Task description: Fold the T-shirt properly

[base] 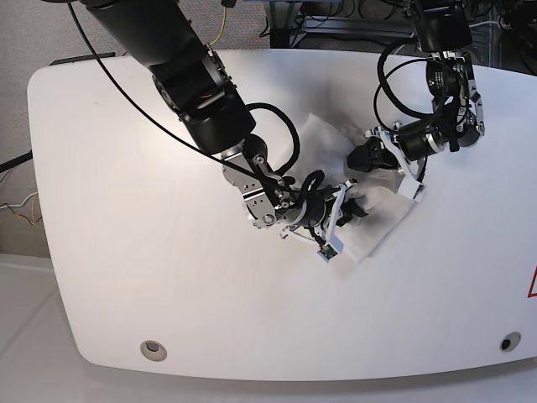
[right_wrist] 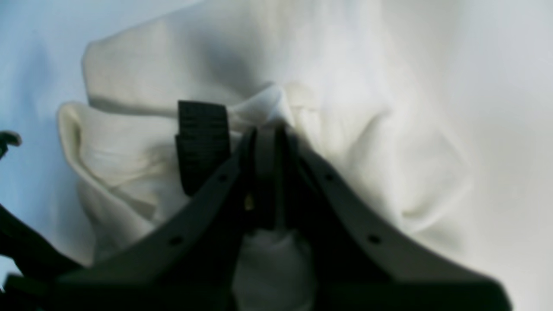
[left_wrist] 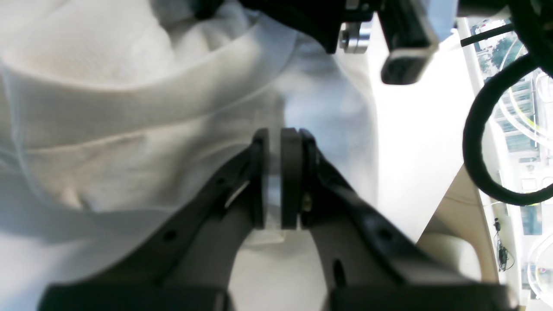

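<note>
The white T-shirt [base: 376, 225] lies bunched in a small heap at the middle of the tabletop, between both arms. In the left wrist view my left gripper [left_wrist: 275, 138] is shut, with nothing pinched between its pads. My right gripper [right_wrist: 268, 131] is shut on a raised fold of the T-shirt [right_wrist: 389, 142], and the small black tag [right_wrist: 202, 142] sits just left of its fingers. In the base view the left gripper [base: 362, 159] and the right gripper [base: 346, 204] stand close together over the cloth. The chest print is hidden.
The white glossy table [base: 126, 210] surrounds the heap. Black cables [left_wrist: 477, 142] loop off the left arm near the table's edge. A finger of the other arm [left_wrist: 406, 56] hangs close above the cloth. A round hole [base: 152, 349] sits near the front edge.
</note>
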Available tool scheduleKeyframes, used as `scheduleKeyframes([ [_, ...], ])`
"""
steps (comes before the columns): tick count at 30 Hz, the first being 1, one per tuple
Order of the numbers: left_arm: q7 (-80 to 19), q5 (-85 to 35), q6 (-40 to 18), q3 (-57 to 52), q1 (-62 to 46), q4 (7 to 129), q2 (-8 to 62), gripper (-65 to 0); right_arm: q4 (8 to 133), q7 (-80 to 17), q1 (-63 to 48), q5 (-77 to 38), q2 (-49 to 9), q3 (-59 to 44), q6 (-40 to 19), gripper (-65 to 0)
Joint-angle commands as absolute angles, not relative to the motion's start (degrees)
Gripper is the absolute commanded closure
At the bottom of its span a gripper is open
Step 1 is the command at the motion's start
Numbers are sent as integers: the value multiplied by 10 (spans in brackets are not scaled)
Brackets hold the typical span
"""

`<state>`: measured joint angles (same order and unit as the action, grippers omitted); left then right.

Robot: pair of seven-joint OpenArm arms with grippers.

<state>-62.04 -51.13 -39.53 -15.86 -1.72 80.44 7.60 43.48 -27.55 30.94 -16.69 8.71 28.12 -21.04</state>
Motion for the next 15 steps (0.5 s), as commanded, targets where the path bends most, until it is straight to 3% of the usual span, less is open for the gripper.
scheduleKeyframes([
  [1, -610, -526, -400, -170, -7, 812, 88, -30, 437, -293, 315, -156, 80, 281, -207, -29],
  [15, -610, -528, -400, -194, 7, 812, 125, -30, 439, -295, 289, -161, 36, 280, -198, -29],
])
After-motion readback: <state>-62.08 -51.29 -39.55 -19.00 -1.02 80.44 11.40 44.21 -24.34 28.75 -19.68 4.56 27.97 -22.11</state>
